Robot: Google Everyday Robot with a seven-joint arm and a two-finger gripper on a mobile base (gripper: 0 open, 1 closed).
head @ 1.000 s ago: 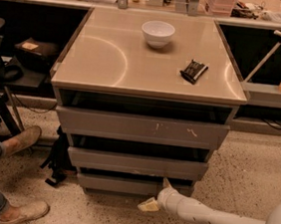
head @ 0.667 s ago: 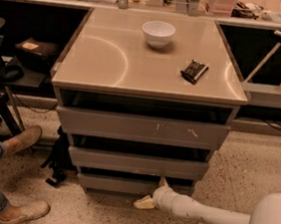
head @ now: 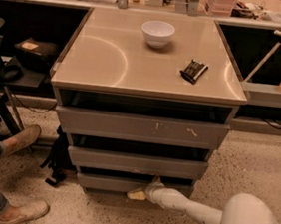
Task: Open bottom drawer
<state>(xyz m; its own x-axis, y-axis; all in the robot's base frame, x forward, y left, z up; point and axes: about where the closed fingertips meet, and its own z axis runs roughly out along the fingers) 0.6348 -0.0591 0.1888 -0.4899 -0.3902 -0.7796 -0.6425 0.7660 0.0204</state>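
Note:
The bottom drawer [head: 108, 182] is the slim, plain grey-brown front lowest in the cabinet, under the mid-sized drawer front [head: 135, 162] and the tall scratched top drawer front [head: 141, 128]. My white arm reaches in from the lower right along the floor. My gripper [head: 139, 193] is across the bottom drawer front, near its middle, with one pale fingertip up at its top edge. The bottom drawer stands out only slightly from the cabinet.
A white bowl [head: 158, 33] and a small black object [head: 193, 70] sit on the cabinet top [head: 106, 55]. A person's legs and shoes [head: 19, 141] are on the floor at left, by a black bag [head: 57, 163]. Shelves flank both sides.
My arm and gripper have shifted left along the floor, closer in, in front of the bottom drawer front. The drawers look unchanged.

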